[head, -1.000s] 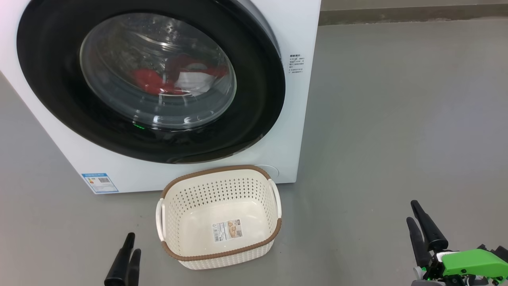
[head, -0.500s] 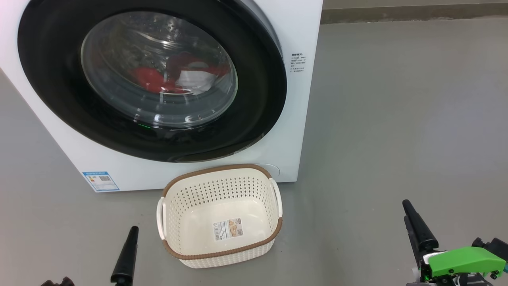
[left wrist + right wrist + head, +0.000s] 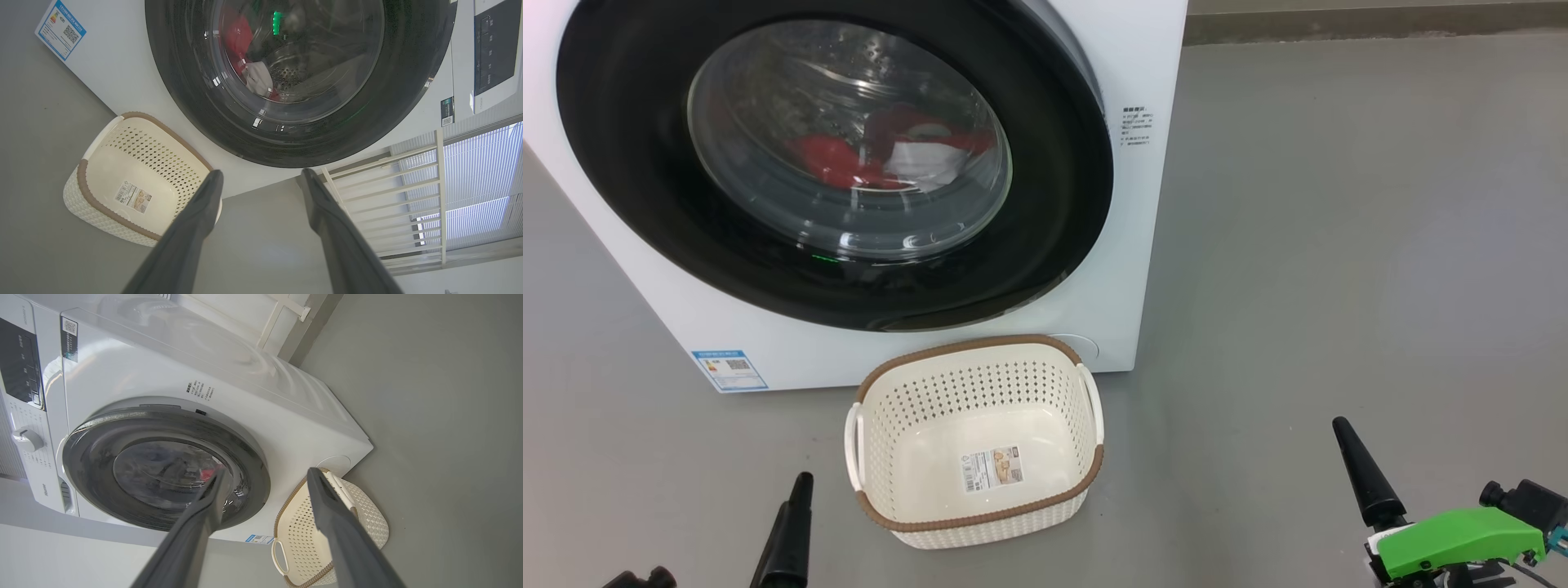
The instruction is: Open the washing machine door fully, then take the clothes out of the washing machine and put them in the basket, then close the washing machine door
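Grey floor wide right of basket; door shut.

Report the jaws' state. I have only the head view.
Observer: In the left wrist view the left jaws stand wide apart, with nothing between them.
Operator: Give me the right.
Observer: In the right wrist view the right jaws are wide apart and empty, aimed toward the door and basket.
Operator: Describe the machine's controls.
Observer: A dark panel sits beside the door, with a white knob next to it.
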You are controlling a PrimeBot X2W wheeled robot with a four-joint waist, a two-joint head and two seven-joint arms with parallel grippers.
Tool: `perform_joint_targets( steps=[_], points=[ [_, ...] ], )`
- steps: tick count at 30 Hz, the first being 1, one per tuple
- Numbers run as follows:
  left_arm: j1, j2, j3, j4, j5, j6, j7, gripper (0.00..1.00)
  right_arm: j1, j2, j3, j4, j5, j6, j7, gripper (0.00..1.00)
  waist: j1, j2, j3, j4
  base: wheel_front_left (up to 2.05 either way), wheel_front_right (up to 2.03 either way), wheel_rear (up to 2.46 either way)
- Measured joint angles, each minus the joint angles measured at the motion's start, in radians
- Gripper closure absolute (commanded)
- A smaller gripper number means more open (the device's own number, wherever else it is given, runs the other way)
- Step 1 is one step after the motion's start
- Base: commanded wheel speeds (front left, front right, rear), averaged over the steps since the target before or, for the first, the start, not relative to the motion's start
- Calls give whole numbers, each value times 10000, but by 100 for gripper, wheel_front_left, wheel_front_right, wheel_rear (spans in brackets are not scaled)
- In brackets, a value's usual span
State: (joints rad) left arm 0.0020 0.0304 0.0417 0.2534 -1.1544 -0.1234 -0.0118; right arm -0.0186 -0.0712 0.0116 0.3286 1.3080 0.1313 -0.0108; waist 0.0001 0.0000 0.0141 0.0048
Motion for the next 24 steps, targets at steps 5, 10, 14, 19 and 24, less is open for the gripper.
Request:
perform_joint_targets(
  steps=[5,10,14,19,24],
  points=[
    [9,-4,-13,-84,757,0,-165,0,0,-35,84,0,-418,0,-169,0,0,0,15,3,0,0,0],
    [12,-4,-10,-151,1532,0,-265,0,0,-121,203,-2,-951,0,-309,0,0,0,42,7,0,0,0],
    [14,-6,-19,-224,2061,0,-422,0,0,-163,328,0,-1419,0,-420,0,0,0,59,10,0,0,0],
    [44,-8,-46,-303,2711,0,-533,0,0,-190,385,0,-1985,0,-531,0,0,0,67,6,0,0,0],
    [54,-8,-73,-395,3338,0,-692,0,0,-198,495,-2,-2499,0,-696,0,0,0,86,4,0,0,0]
  ],
)
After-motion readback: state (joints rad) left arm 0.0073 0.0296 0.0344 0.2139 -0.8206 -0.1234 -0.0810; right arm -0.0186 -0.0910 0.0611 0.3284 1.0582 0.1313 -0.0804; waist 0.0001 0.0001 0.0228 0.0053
